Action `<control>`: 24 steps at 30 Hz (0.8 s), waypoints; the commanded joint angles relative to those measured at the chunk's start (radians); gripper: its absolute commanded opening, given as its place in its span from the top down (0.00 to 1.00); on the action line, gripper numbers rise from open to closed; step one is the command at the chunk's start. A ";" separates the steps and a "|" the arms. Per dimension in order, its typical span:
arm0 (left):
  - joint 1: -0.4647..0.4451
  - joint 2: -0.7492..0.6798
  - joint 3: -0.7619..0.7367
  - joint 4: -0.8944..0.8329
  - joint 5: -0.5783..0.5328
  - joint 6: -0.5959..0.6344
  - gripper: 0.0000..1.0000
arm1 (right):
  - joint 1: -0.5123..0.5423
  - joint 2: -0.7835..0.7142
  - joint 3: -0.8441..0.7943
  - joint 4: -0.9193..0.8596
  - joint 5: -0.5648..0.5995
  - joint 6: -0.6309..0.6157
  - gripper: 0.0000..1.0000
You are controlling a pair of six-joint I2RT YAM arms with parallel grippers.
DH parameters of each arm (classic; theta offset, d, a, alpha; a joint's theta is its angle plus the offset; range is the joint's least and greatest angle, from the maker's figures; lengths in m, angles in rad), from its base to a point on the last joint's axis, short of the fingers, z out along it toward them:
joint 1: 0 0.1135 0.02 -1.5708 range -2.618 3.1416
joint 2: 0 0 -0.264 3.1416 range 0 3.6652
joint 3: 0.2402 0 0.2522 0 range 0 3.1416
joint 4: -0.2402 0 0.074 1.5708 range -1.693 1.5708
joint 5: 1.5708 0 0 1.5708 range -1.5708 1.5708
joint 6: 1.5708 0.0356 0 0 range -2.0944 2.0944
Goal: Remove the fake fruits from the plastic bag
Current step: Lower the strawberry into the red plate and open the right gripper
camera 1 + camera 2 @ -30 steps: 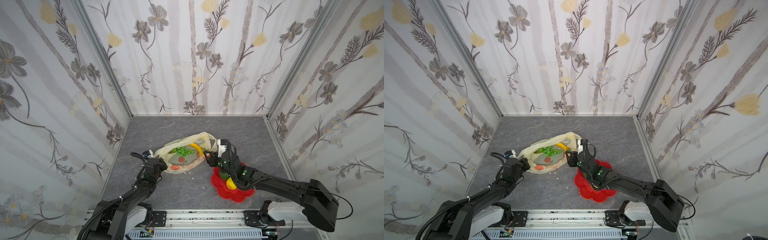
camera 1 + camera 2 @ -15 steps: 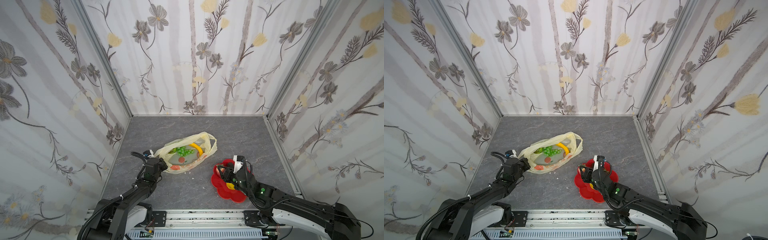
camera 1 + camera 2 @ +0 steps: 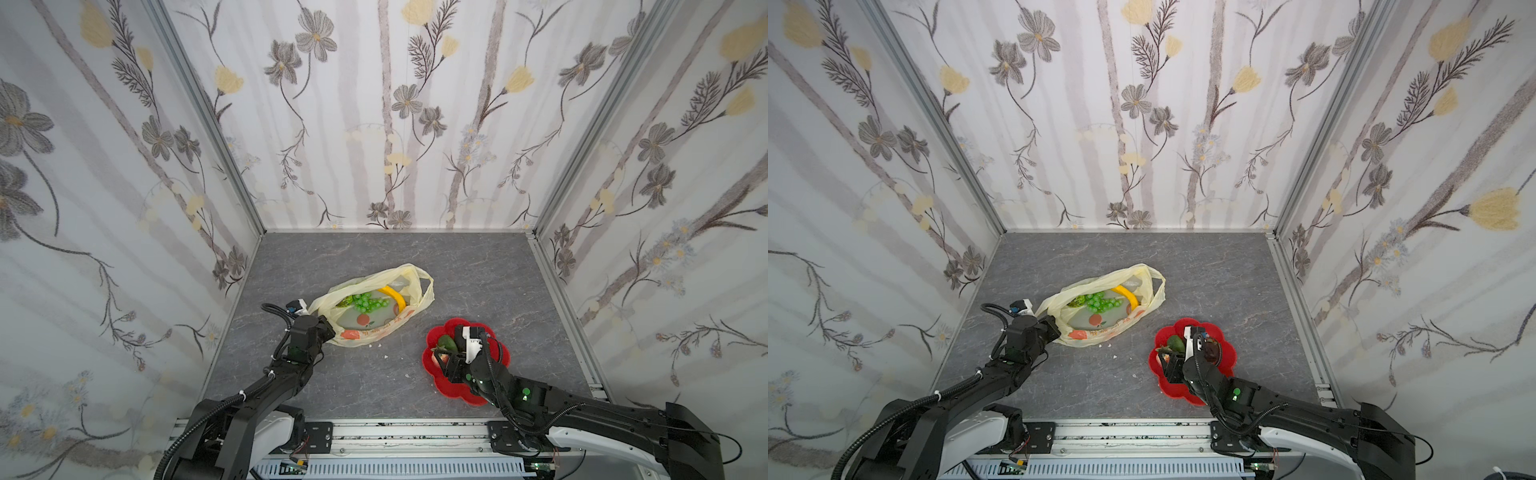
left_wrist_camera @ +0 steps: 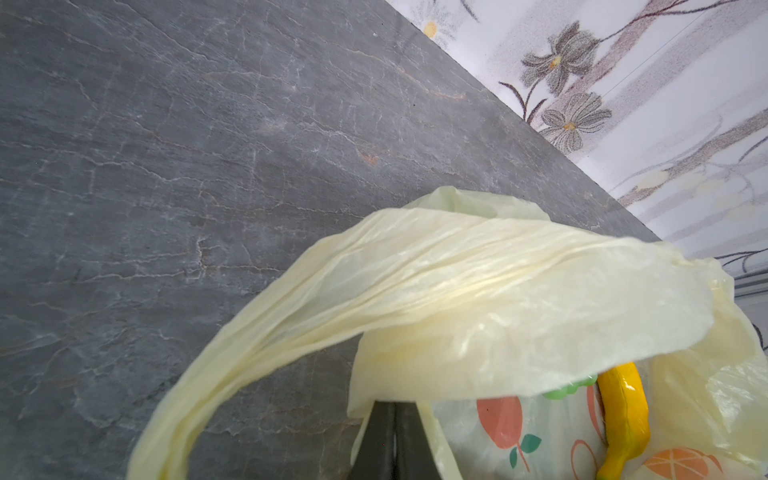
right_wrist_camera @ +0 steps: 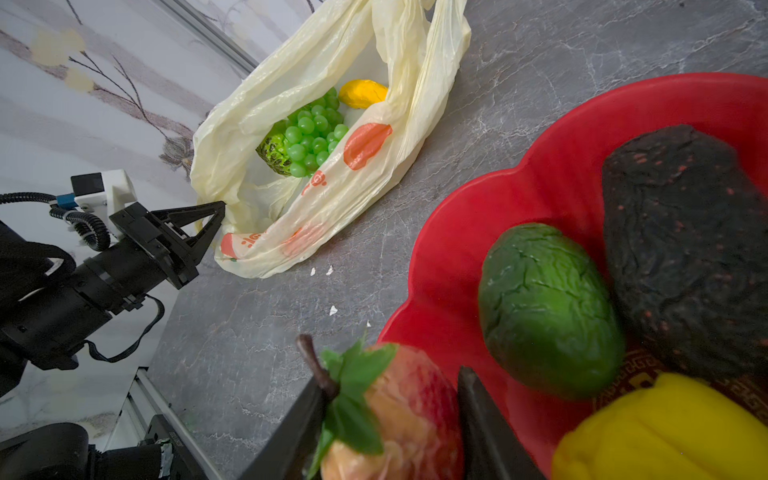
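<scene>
The pale-yellow plastic bag (image 3: 409, 277) (image 5: 291, 70) lies open on the grey floor. Inside it are a green grape bunch (image 3: 368, 302) (image 5: 313, 133), a yellow banana (image 3: 395, 296) and a bumpy green fruit (image 5: 273, 151). My left gripper (image 3: 328, 328) (image 4: 392, 405) is shut on the bag's near edge beside a loop handle. My right gripper (image 3: 442, 358) (image 5: 390, 386) hangs over the red dish's left rim, shut on a red-orange fake fruit (image 5: 411, 424) with green leaves and a brown stem.
The red flower-shaped dish (image 3: 498, 345) (image 5: 540, 174) sits at the front right. It holds a green avocado (image 5: 548, 307), a dark brown piece (image 5: 685, 241) and a yellow fruit (image 5: 665, 432). Small white flecks (image 3: 386, 356) lie between bag and dish. Patterned walls enclose three sides.
My right gripper has pulled back from the bag's mouth to the red dish, carrying the red-orange fruit. The left gripper and the bag have stayed put.
</scene>
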 commanded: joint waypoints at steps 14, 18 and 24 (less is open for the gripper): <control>0.001 -0.014 -0.005 0.025 -0.010 0.000 1.00 | -0.003 0.088 -0.014 0.078 -0.015 0.025 0.53; 0.001 -0.020 -0.006 0.025 -0.011 0.001 1.00 | -0.005 0.095 -0.017 0.077 -0.012 0.034 0.50; 0.001 -0.019 -0.005 0.025 -0.010 0.001 1.00 | -0.008 0.100 -0.012 0.044 0.005 0.059 0.48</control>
